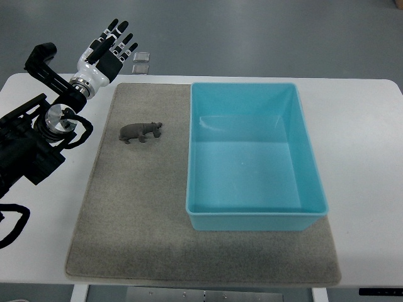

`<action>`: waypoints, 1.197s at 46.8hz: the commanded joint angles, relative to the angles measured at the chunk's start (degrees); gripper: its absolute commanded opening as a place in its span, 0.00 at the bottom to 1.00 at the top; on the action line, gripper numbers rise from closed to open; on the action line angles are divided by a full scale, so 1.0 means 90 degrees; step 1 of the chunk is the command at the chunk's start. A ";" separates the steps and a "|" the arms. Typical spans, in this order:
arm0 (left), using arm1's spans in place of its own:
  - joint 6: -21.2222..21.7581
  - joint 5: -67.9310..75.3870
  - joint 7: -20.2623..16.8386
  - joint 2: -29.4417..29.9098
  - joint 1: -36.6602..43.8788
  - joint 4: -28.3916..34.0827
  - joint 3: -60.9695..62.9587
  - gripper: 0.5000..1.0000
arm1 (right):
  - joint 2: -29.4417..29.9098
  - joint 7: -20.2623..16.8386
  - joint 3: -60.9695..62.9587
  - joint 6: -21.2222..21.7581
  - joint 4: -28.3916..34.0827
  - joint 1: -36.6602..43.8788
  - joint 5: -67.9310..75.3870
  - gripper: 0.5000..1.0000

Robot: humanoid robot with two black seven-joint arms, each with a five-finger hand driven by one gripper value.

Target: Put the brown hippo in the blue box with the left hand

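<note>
Item one: your left hand [108,49], white palm with black fingers [119,29], sits at the upper left over the far edge of the bench [365,151]. Its fingers are spread and extended, and it holds nothing. Its arm [31,138], dark and cabled, enters from the left edge of the view.

Item two: the brown hippo [141,131], a small toy figure, stands upright on the grey mat [138,214], head pointing toward the right. You find it just left of the box, apart from it, and well below and to the right of your hand. Nothing touches it.

Item three: the blue box [254,217], a light blue rectangular bin, open at the top, rests on the right part of the mat. Its interior shows only its own floor and walls.

Item four: the mat, a grey rectangle, covers the middle of the white bench and carries both hippo and box.

Item five: two small square pads [141,61], pale and glossy, lie on the floor beyond the far bench edge, near your fingertips in the view.
</note>
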 commanded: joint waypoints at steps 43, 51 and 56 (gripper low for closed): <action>0.0547 0.5158 -0.0008 0.1678 -0.0686 -0.1998 0.1862 0.99 | 0.0000 0.0000 0.0000 0.0000 0.0000 0.0000 0.0000 0.87; 0.0283 0.5949 -0.0008 0.1883 -0.0862 -0.1989 0.2127 0.99 | 0.0000 0.0000 0.0000 0.0000 0.0000 0.0000 0.0000 0.87; 0.0254 0.6574 -0.0008 0.1951 -0.0911 -0.1989 0.2176 0.99 | 0.0000 0.0000 0.0000 0.0000 0.0000 0.0000 0.0000 0.87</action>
